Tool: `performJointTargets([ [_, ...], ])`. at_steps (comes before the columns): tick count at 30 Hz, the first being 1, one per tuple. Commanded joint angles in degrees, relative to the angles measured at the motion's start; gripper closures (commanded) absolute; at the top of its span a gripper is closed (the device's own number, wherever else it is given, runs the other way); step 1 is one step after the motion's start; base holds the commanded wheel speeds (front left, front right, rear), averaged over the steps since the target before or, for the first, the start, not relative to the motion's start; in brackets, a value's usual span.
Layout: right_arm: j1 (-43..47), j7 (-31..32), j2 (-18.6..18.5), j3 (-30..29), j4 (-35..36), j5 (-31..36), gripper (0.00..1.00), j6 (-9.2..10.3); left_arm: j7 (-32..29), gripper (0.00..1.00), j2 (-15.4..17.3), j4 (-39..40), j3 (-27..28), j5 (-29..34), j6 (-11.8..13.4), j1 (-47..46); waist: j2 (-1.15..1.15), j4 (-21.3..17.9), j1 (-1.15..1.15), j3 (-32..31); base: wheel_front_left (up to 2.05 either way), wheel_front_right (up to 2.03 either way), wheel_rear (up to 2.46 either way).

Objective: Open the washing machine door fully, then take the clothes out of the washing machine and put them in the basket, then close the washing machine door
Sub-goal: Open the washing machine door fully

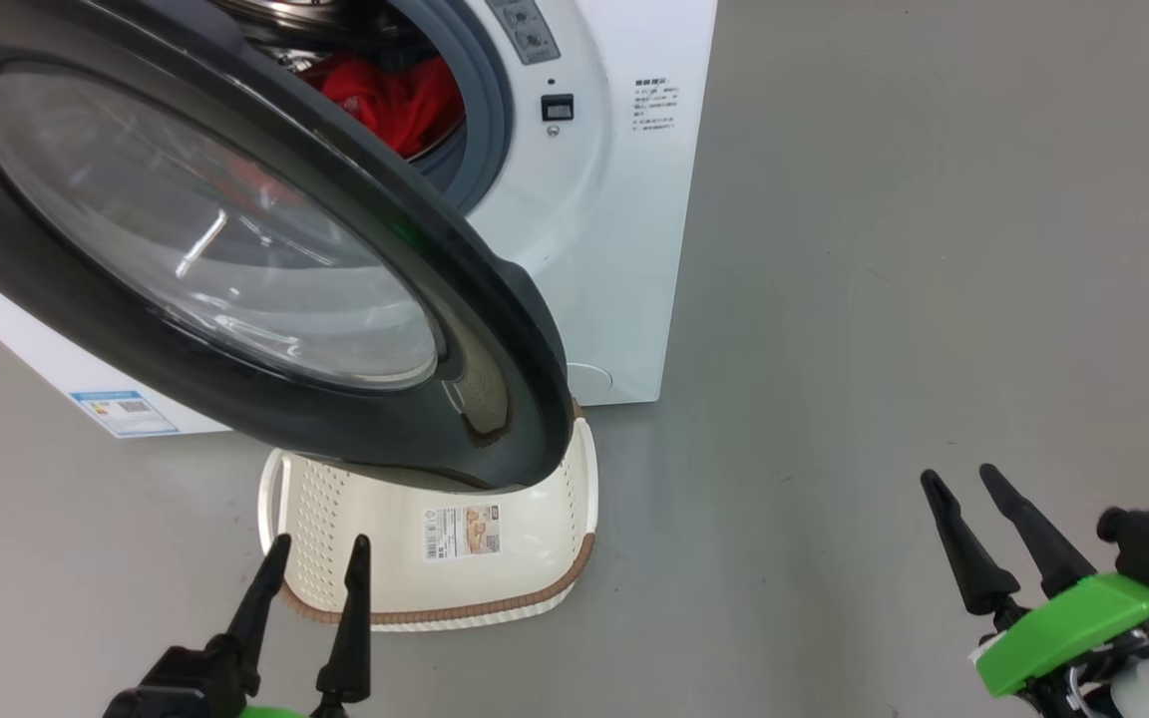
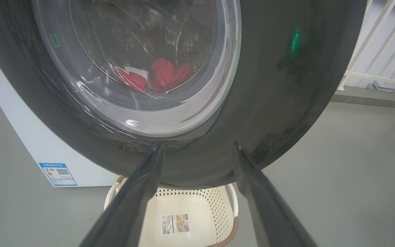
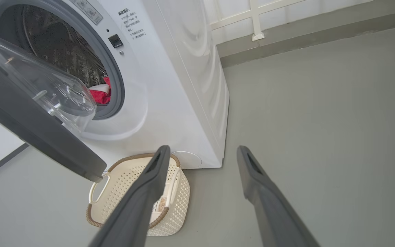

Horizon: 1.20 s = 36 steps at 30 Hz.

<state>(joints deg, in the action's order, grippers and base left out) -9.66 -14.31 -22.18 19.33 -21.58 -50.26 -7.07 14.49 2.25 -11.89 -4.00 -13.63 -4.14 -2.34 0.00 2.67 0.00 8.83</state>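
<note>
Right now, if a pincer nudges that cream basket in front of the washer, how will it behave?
Probably light: the basket is thin perforated plastic and looks empty apart from a sticker. On the smooth grey floor it would likely slide rather than tip, being low and wide. Its walls may flex when pinched.

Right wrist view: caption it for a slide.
Open right end effector before the washing machine: door ajar, red clothes inside, basket below.
</note>
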Motion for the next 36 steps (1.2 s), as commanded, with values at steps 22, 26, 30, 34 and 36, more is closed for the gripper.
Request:
performJointTargets([
  [22, 11.7, -0.7, 10.5, -17.5, 11.2, 24.8, 0.00, -0.42, 0.5, 0.00, 0.6, 1.7, 1.1, 0.4, 0.3, 1.4, 0.00, 0.3, 0.00, -1.9, 0.00, 0.00, 0.00],
  [26, 12.0, -0.7, 10.5, -17.7, 11.0, 25.1, 0.00, -0.42, 0.5, 0.00, 0.6, 1.8, 1.1, 0.4, 0.5, 1.5, 0.00, 0.5, 0.00, -2.0, 0.00, 0.00, 0.00],
  [30, 12.0, -0.7, 10.4, -17.4, 10.9, 24.8, 0.00, -0.42, 0.5, 0.00, 0.6, 1.9, 1.2, 0.6, 0.5, 1.7, 0.00, 0.5, 0.00, -2.1, 0.00, 0.00, 0.00],
  [34, 12.0, -0.7, 10.2, -17.4, 10.9, 24.7, 0.00, -0.42, 0.5, 0.00, 0.6, 2.0, 1.1, 0.6, 0.4, 1.6, 0.00, 0.5, 0.00, -2.0, 0.00, 0.00, 0.00],
  [36, 11.9, -0.7, 10.2, -17.3, 11.0, 24.6, 0.00, -0.42, 0.5, 0.00, 0.6, 2.0, 1.0, 0.7, 0.4, 1.6, 0.00, 0.6, 0.00, -2.0, 0.00, 0.00, 0.00],
])
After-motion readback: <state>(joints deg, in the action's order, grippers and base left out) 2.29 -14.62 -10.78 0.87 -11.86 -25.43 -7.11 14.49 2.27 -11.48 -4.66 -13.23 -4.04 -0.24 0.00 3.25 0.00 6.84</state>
